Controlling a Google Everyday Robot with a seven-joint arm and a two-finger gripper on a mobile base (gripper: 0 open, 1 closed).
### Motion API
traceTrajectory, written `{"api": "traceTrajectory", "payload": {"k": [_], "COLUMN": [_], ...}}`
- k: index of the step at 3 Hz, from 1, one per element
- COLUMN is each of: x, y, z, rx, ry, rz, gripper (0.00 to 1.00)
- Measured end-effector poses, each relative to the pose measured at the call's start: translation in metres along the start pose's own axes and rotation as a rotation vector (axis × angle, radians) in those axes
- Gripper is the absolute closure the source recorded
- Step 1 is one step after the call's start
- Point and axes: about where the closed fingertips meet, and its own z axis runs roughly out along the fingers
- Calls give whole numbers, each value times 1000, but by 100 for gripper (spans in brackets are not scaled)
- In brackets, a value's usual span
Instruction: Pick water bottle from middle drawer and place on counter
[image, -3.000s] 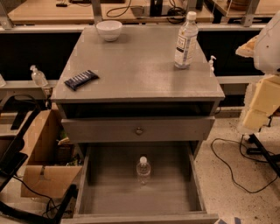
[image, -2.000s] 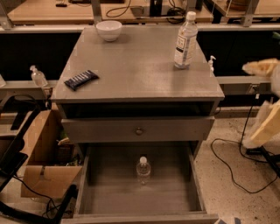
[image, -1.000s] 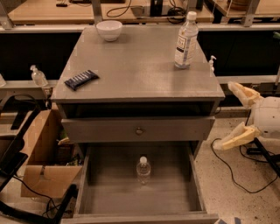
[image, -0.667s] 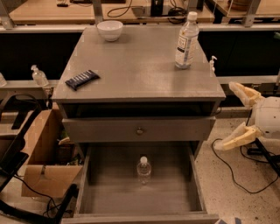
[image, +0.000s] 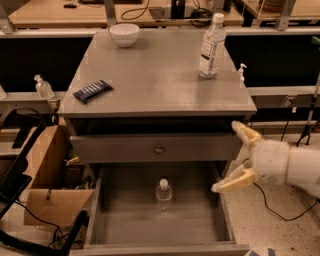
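The water bottle (image: 163, 194), small and clear with a white cap, stands upright in the middle of the open middle drawer (image: 159, 225). The grey counter (image: 155, 75) tops the cabinet above it. My gripper (image: 236, 157) comes in from the right at the drawer's right side, to the right of the bottle and above its height. Its two cream fingers (image: 232, 181) are spread wide apart and hold nothing.
On the counter stand a taller labelled bottle (image: 212, 46) at the back right, a white bowl (image: 124, 34) at the back left, and a dark snack bar (image: 93, 91) at the left. A grey drawer front with a knob (image: 158, 148) overhangs the open drawer. A cardboard box (image: 47, 180) sits left.
My gripper has swung in from the far right edge, lowering and moving left toward the drawer's right side. Its fingers now point left. The bottle has not moved.
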Motion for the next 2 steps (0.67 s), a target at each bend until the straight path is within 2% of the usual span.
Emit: {"api": "traceTrajectory", "payload": {"k": [1,2], "x": [50,95], "y": [46,72], "z": [59,108], "rx": [-4,7], "ry": [-56,-92], "rz": [71,119], "gripper": [0,0]}}
